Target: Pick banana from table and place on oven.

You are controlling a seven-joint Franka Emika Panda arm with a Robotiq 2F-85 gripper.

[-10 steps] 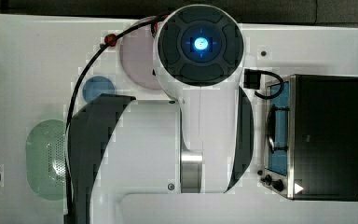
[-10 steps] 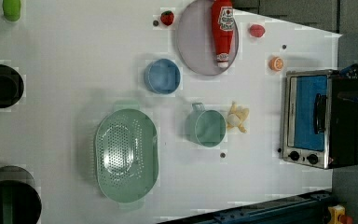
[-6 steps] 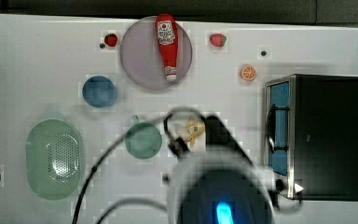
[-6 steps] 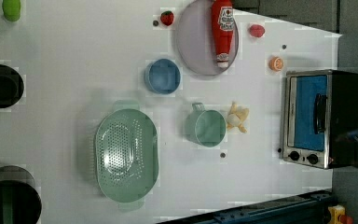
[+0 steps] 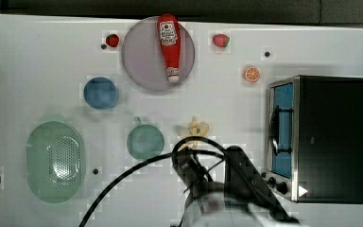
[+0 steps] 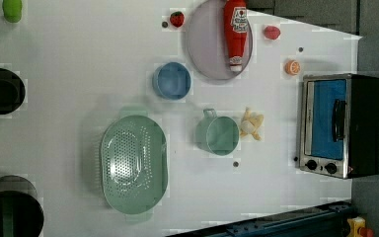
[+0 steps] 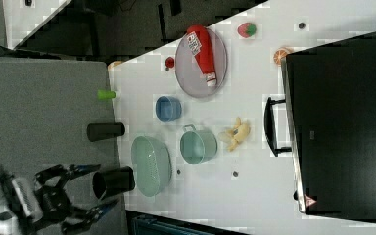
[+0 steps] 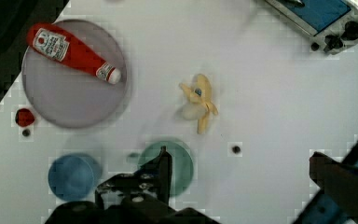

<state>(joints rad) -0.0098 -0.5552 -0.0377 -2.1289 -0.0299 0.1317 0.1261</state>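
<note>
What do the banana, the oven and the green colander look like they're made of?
The banana looks like a matte plastic or rubber toy: pale yellow, with peel flaps splayed around a cream core. The oven looks like metal: a shiny steel front frame, a black top, and a bluish door that is probably glass. The green colander looks like moulded plastic, uniformly pale green with tiny holes.

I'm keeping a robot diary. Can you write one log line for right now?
phase: approach | gripper: open, holding nothing | banana: on table, beside green cup | oven: top bare
</note>
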